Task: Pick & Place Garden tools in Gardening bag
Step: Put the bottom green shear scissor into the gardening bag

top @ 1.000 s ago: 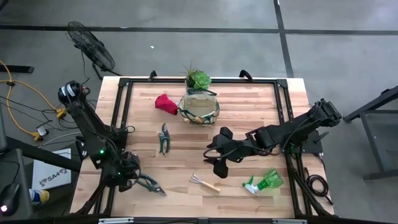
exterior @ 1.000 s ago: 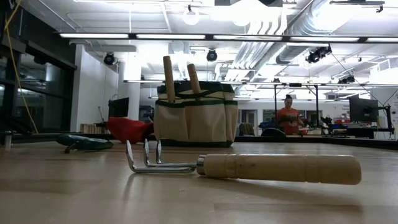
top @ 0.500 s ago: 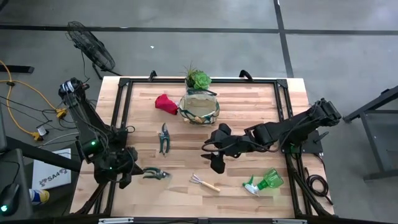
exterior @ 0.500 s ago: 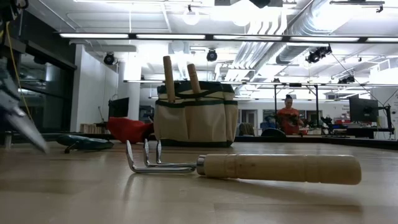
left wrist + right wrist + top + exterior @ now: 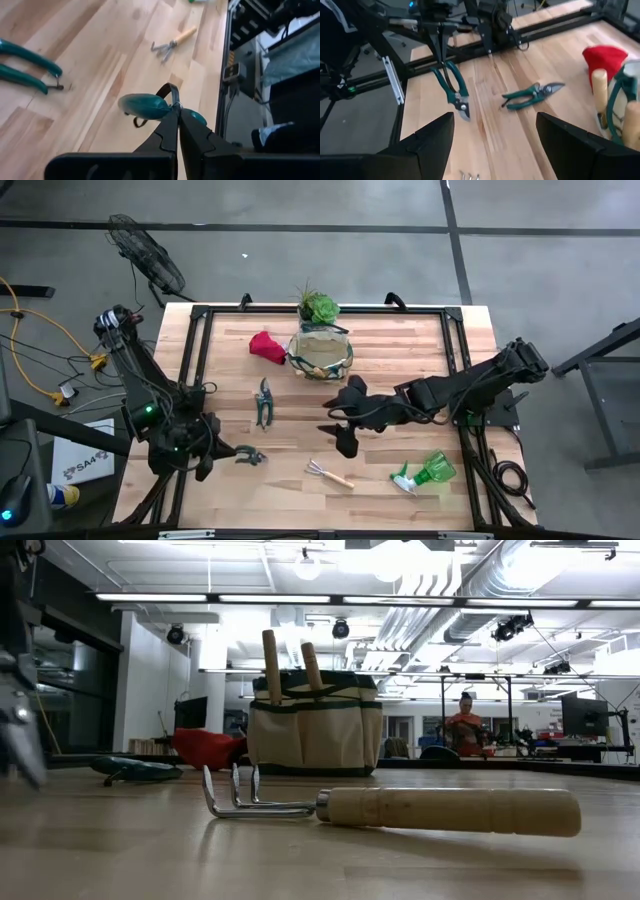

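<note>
Dark-green pruning shears (image 5: 452, 89) hang from my shut left gripper (image 5: 176, 119) above the table's near left corner (image 5: 248, 455). A second pair of shears (image 5: 264, 402) lies flat mid-table. My right gripper (image 5: 337, 428) stands open above the middle of the table, its fingers empty and pointing at the left arm. The gardening bag (image 5: 320, 355) stands at the far middle with two wooden trowel handles (image 5: 272, 665) sticking out. A red glove (image 5: 267, 345) lies left of it. The hand rake (image 5: 328, 473) and the green spray bottle (image 5: 425, 473) lie near the front edge. My left gripper pinches the shears' teal handle end (image 5: 159, 106) between its two fingers, which slant down from the table's left side. The shears hang below the fingers, blades (image 5: 464, 112) downward and tilted, clear of the table.
A green succulent (image 5: 318, 307) stands behind the bag at the far edge. A dark metal frame (image 5: 200, 360) runs around the tabletop. Bare wood lies between the loose shears and the rake. A person (image 5: 464, 725) shows far off in the room behind.
My left gripper has risen from the table's near left corner and tipped up, still shut on the shears. The shears have come off the wood and now hang blades down, a little farther from the near edge.
</note>
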